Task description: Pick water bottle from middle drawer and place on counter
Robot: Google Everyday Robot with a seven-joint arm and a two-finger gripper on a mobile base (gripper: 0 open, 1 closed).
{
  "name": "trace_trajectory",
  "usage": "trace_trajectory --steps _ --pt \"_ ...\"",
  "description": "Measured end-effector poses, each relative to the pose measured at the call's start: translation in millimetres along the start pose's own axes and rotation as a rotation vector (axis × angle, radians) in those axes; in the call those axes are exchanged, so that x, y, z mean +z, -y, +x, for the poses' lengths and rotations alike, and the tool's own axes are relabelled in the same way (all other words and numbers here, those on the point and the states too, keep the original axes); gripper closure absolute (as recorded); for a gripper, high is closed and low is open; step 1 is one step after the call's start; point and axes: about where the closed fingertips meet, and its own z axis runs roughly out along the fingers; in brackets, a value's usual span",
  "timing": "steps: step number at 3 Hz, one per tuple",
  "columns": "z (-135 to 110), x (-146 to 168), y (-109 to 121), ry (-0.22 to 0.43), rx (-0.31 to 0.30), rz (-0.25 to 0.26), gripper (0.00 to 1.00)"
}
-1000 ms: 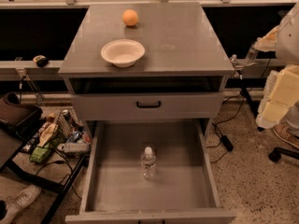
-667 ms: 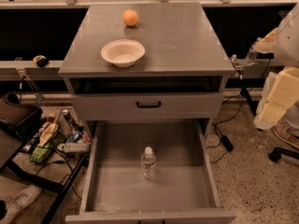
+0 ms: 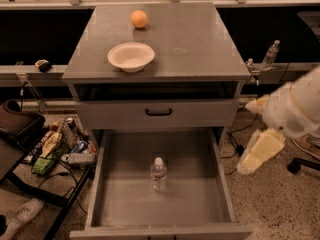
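The water bottle stands upright mid-floor in the open middle drawer; the gripper hangs right of the drawer, outside it (spread open); best to approach over the wall, centring on the bottle's body.

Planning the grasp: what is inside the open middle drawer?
Only the water bottle stands upright in the middle drawer, near its centre. The floor's rear strip is hidden under the upper drawer. The gripper hangs outside, right of the drawer.
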Motion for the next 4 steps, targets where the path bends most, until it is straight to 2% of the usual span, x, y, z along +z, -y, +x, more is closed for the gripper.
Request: trace_trajectory --steps 1,2,3,4 --pt "20 77 -4 0.215 0.089 -0.068 0.00" --pt "20 141 25 0.418 0.159 -0.019 0.00" --pt "20 141 24 0.417 0.157 -0.021 0.00" --pt "12 171 29 0.482 0.134 -0.027 0.00"
